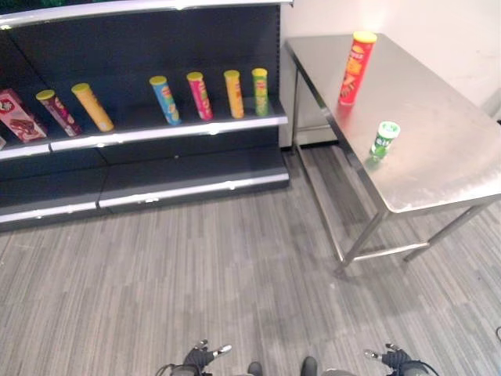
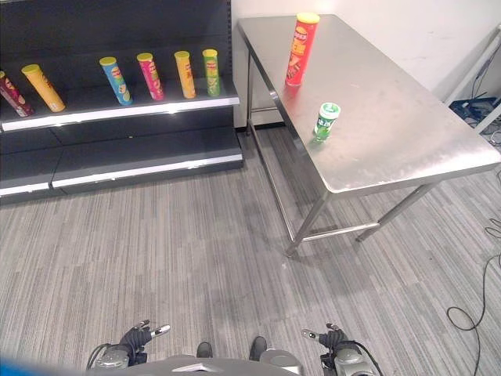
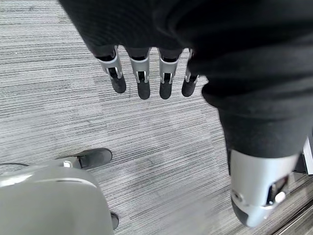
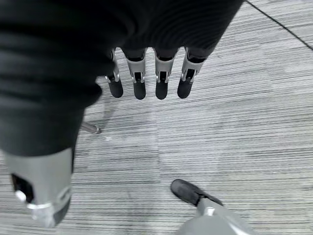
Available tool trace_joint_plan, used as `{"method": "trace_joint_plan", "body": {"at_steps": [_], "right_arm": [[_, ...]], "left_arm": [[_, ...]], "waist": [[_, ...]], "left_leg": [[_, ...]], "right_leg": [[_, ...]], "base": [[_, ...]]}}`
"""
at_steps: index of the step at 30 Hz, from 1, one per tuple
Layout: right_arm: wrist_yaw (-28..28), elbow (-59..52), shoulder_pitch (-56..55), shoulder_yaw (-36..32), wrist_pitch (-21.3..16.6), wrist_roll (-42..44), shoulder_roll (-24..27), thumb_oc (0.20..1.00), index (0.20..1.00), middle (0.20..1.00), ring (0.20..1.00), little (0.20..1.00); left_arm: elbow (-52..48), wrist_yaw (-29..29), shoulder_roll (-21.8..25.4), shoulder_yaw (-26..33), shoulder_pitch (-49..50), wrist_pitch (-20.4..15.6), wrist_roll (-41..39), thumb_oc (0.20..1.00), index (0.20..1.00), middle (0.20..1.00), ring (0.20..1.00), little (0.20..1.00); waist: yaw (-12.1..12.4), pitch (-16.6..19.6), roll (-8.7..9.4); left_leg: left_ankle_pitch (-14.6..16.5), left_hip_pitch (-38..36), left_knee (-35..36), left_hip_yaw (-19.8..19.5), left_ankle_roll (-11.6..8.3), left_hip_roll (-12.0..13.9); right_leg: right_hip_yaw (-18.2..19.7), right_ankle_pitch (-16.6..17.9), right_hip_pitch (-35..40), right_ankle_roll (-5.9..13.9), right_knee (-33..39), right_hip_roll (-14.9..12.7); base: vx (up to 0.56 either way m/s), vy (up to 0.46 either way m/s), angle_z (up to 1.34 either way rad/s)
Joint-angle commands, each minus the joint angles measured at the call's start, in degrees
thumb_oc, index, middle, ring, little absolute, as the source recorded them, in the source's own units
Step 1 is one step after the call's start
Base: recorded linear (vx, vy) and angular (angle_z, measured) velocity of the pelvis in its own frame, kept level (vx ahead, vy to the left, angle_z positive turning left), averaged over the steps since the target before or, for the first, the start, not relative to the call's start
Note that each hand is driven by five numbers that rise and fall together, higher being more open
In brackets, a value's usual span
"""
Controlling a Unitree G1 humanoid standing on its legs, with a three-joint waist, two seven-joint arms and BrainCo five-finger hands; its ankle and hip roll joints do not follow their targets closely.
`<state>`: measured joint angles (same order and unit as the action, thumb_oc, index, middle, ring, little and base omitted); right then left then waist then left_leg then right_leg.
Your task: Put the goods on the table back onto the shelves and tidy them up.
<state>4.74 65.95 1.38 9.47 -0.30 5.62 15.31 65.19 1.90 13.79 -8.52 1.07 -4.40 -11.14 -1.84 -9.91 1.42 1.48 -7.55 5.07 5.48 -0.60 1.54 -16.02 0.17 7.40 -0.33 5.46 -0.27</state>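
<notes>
Grey striped carpet floor (image 1: 203, 274) across the lower and middle frame. Dark metal shelving unit (image 1: 141, 180) with silver-edged shelves at upper left, set against a pale wall. Rectangular stainless-steel table (image 1: 438, 149) on thin metal legs at upper right, just beside the shelving's right end.

Standing upright on the table, toward its far edge: tall red cylindrical crisp can with a yellow lid (image 1: 356, 68). Nearer the front and close to the table's left edge, apart from the red can: short green-and-white round canister with a white lid (image 1: 383, 139), also upright.

Lined up along the upper shelf, right to left: green can with yellow lid (image 1: 260, 92), orange can (image 1: 233, 94), pink can (image 1: 200, 95), blue can (image 1: 165, 100), all upright and evenly spaced; then after a gap a yellow can (image 1: 93, 107) and a dark red can (image 1: 58, 112), both upright. At the far left edge, a red-and-white box (image 1: 19, 116), upright.

Hanging low at the bottom edge, left of centre: left hand (image 3: 142, 78), fingers straight and relaxed over the carpet, holding nothing. At bottom right: right hand (image 4: 146, 78), fingers likewise extended and loose, empty, well away from table and shelving.
</notes>
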Motion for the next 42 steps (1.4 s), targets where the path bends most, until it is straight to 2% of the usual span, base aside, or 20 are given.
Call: {"method": "trace_joint_plan", "body": {"at_steps": [1,13,22,33,35,36,37,40,42], "right_arm": [[0.61,0.31,3.79,1.7,-0.9,1.2,2.48,1.0,1.0,1.0,1.0,1.0],[0.56,0.1,4.53,3.58,-0.81,-0.69,2.52,1.0,1.0,1.0,1.0,1.0],[0.63,-0.89,4.89,5.16,-0.85,-2.27,3.05,1.0,1.0,1.0,1.0,1.0],[0.65,-3.47,5.7,7.14,-0.97,-4.26,4.52,1.0,1.0,1.0,1.0,1.0],[0.63,-3.62,5.58,7.2,-1.06,-4.35,4.73,1.0,1.0,1.0,1.0,1.0],[0.55,-3.64,5.43,7.28,-1.08,-4.41,4.77,1.0,1.0,1.0,1.0,1.0],[0.62,-2.94,5.33,7.04,-0.85,-4.31,4.88,1.0,1.0,1.0,1.0,1.0],[0.77,-2.43,5.7,7.45,-0.57,-4.48,4.83,1.0,1.0,1.0,1.0,1.0],[0.85,-2.41,6.15,8.08,-0.47,-4.92,4.93,1.0,1.0,1.0,1.0,1.0]], "left_arm": [[0.4,-0.37,1.73,-0.2,-2.59,-0.87,-1.15,1.0,1.0,1.0,1.0,1.0],[1.3,-0.01,1.63,-0.25,-2.62,-0.7,-0.32,1.0,1.0,1.0,1.0,1.0],[0.88,0.01,1.95,-0.49,-2.73,-0.67,-0.17,1.0,1.0,1.0,1.0,1.0],[-0.27,-0.06,2.86,-0.89,-3.51,-0.74,-0.59,1.0,1.0,1.0,1.0,1.0],[-0.44,-0.22,2.86,-0.91,-3.44,-0.8,-0.86,1.0,1.0,1.0,1.0,1.0],[-0.69,-0.31,2.67,-0.81,-3.33,-0.84,-1.24,1.0,1.0,1.0,1.0,1.0],[-1.35,0.0,2.02,-0.43,-3.43,-1.05,-2.84,1.0,1.0,1.0,1.0,1.0],[-1.29,0.45,1.9,-0.04,-2.94,-1.08,-3.65,1.0,1.0,1.0,1.0,1.0],[-1.46,0.75,1.87,0.33,-2.69,-1.5,-4.76,1.0,1.0,1.0,1.0,1.0]], "waist": [[-1.3,0.25,0.08],[-0.54,0.11,0.41],[-0.18,-0.38,1.09],[0.75,-2.37,2.3],[0.89,-3.42,2.57],[1.19,-4.21,2.66],[1.96,-6.25,2.27],[3.39,-6.19,2.85],[4.85,-6.13,2.21]], "left_leg": [[3.0,-1.45,-3.41,0.57,-5.42,5.21],[3.05,-1.34,-3.67,-0.05,-5.41,5.29],[2.66,0.08,-4.64,-1.63,-5.88,6.34],[2.49,6.0,-11.07,-5.06,-7.15,6.93],[3.14,8.33,-16.96,-5.54,-7.5,6.5],[2.65,9.78,-20.45,-5.52,-7.62,6.29],[-1.73,15.5,-26.34,-5.52,-7.77,6.68],[-2.0,20.28,-21.28,-5.52,-7.32,6.54],[-6.26,24.53,-14.09,-7.53,-7.63,7.34]], "right_leg": [[1.6,-6.37,1.47,7.16,-4.76,-5.94],[1.37,-6.5,1.73,6.88,-4.7,-5.86],[1.99,-6.85,1.3,5.95,-4.02,-4.43],[1.6,-7.49,0.16,4.15,-3.38,-2.5],[1.53,-8.01,0.32,3.45,-3.94,-2.31],[1.42,-8.32,0.72,2.97,-4.22,-2.39],[0.58,-8.82,2.81,2.69,-3.52,-2.16],[1.1,-9.41,3.1,3.42,-2.97,-2.6],[2.24,-11.32,4.56,4.22,-2.4,-1.87]], "base": [[0.0,0.0,0.0],[0.0,0.001,0.04],[-0.02,-0.046,0.01],[-0.05,-0.068,0.14],[-0.04,-0.068,0.07],[0.0,-0.06,0.42],[0.07,-0.034,0.52],[0.18,0.014,0.16],[0.38,0.094,-0.03]]}}
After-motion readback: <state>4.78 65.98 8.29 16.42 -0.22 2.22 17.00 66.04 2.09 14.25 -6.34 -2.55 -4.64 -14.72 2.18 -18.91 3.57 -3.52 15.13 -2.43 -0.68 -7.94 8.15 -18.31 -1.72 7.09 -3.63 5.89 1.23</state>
